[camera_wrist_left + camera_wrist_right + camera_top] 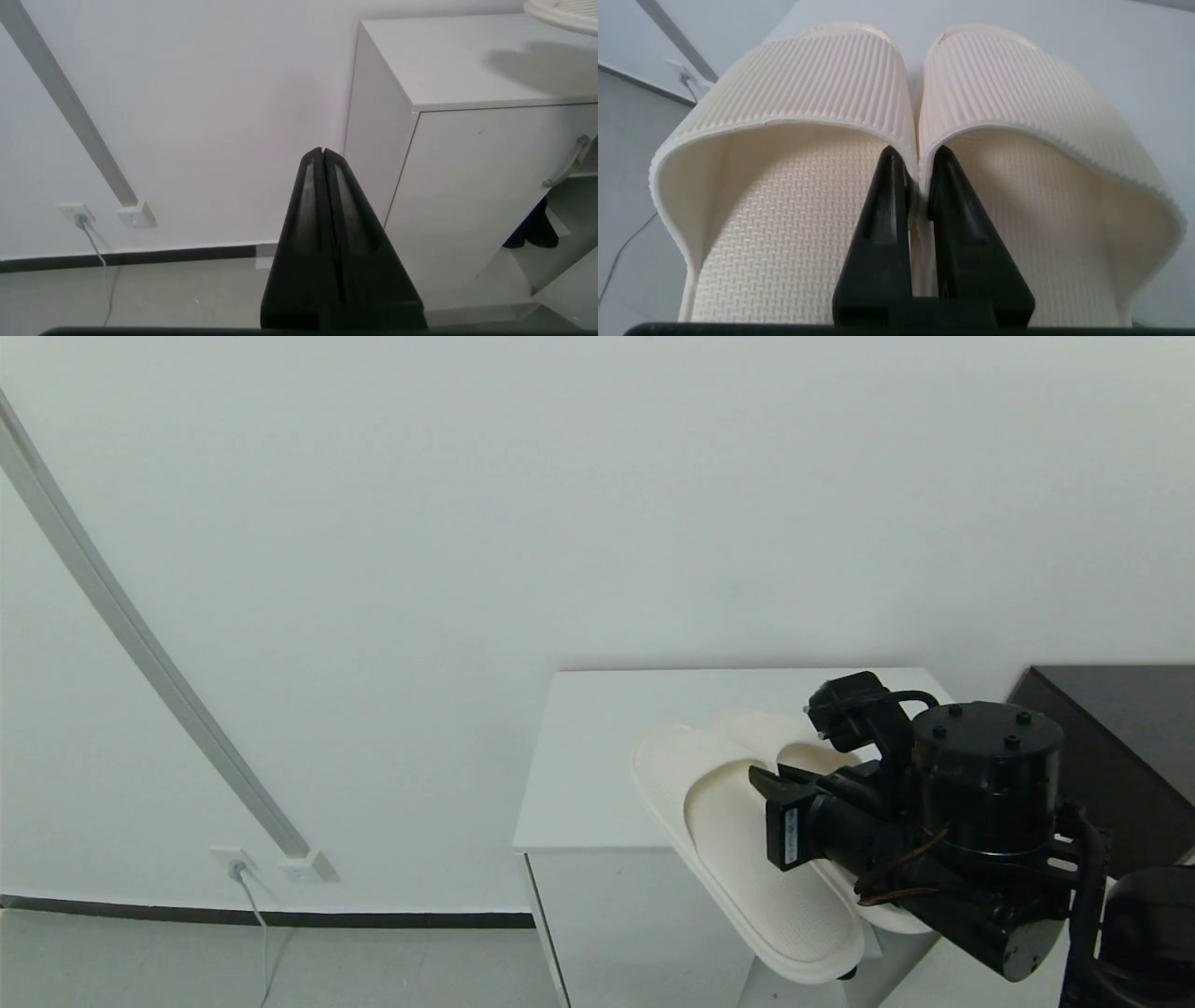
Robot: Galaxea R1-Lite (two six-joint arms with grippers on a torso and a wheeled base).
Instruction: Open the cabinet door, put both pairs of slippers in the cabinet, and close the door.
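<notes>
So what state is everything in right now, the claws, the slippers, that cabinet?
slippers: gripped as a pair, tilted over the cabinet.
right gripper: shut on the slippers.
left gripper: shut, holding nothing.
cabinet door: open, a shelf inside showing.

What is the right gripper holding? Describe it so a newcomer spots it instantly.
Start at the smooth white cabinet against the white wall. Over its top front edge, the black right gripper is clamped on the adjoining inner edges of a pair of cream ribbed slippers. Nothing nearby shares that ribbed cream texture: the cabinet is plain white, the furniture beside it dark.
</notes>
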